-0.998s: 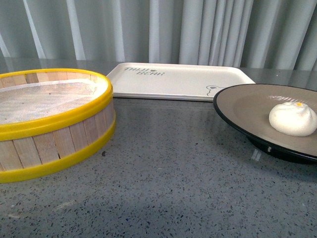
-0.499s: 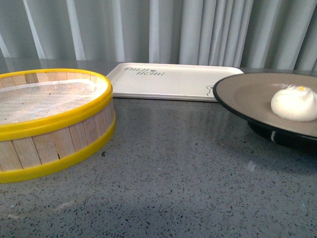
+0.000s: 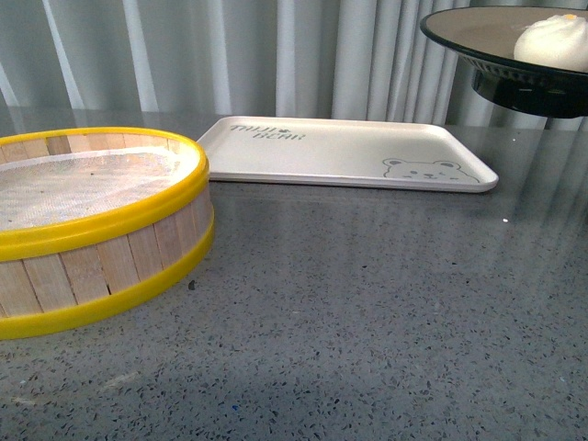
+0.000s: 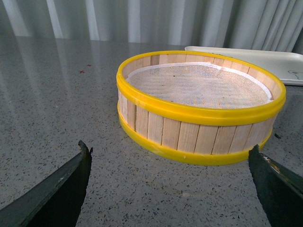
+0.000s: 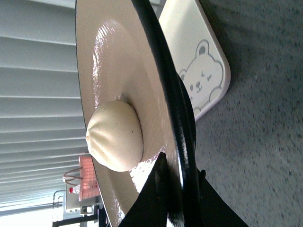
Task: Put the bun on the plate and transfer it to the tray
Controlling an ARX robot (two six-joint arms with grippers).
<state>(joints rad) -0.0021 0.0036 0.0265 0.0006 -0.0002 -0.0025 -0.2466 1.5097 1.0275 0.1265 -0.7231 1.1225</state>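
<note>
High near the tray's (image 3: 340, 152) bear corner, the plate (image 3: 478, 26), bun (image 3: 554, 41) already on it, hangs clamped at its rim in the right hand (image 5: 180, 182), left hand (image 4: 169, 156) apart; only setting down remains.

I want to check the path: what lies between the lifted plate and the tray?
Nothing: the front view shows only open air between the plate and the bare tray.

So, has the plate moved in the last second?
Yes. In the front view the plate, carrying the bun, has gone up: it sat low beside the tray's right end, and now hangs well above it.
</note>
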